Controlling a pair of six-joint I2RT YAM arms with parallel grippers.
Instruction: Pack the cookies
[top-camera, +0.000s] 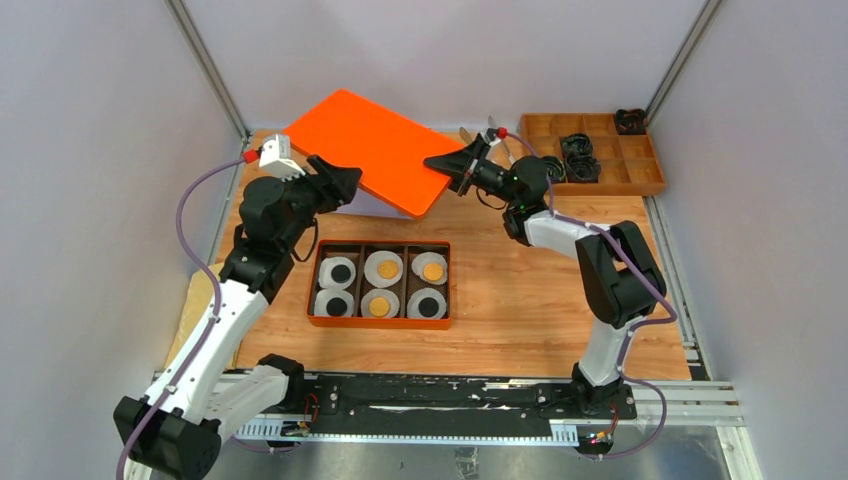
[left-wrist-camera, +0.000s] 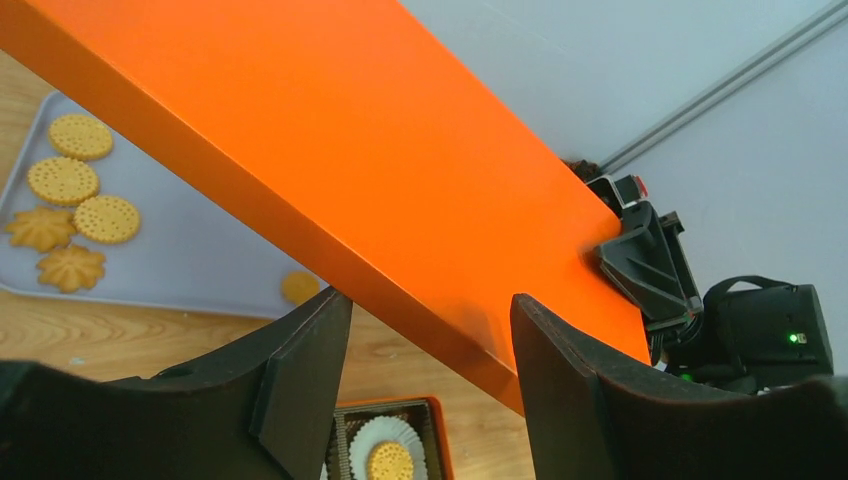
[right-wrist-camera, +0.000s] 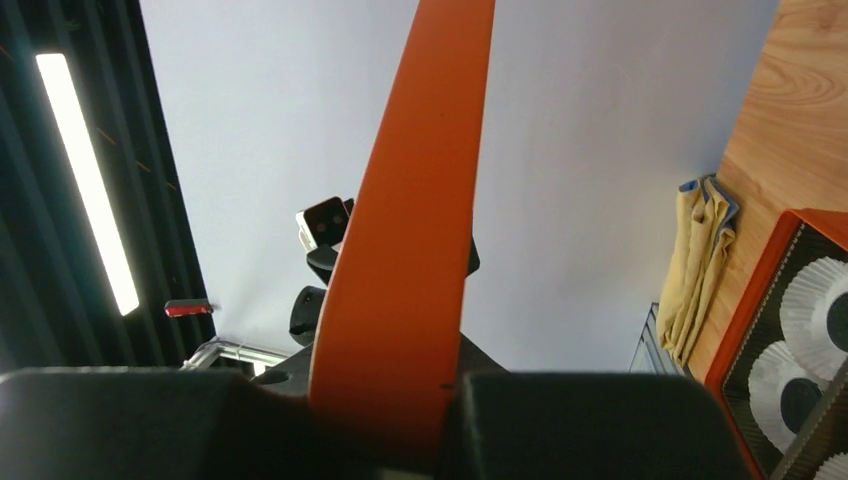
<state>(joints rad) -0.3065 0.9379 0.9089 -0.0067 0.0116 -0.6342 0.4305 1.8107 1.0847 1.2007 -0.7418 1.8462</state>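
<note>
An orange box (top-camera: 380, 322) holds six white paper liners, each with a cookie: golden orange ones (top-camera: 385, 268) and black ones (top-camera: 337, 271). An orange lid (top-camera: 370, 150) hangs tilted in the air behind the box. My right gripper (top-camera: 450, 165) is shut on the lid's right edge, which also shows in the right wrist view (right-wrist-camera: 400, 250). My left gripper (top-camera: 345, 185) is open, and its fingers (left-wrist-camera: 300, 390) straddle the near edge of the lid (left-wrist-camera: 380, 180) without closing on it. One golden cookie (left-wrist-camera: 390, 460) in its liner shows below.
A pale grey tray (left-wrist-camera: 180, 250) under the lid holds several biscuits (left-wrist-camera: 80, 185) and one small golden disc (left-wrist-camera: 300, 287). A wooden compartment tray (top-camera: 640, 185) with black items stands at the back right. A yellow cloth (right-wrist-camera: 700, 270) lies off the table's left edge.
</note>
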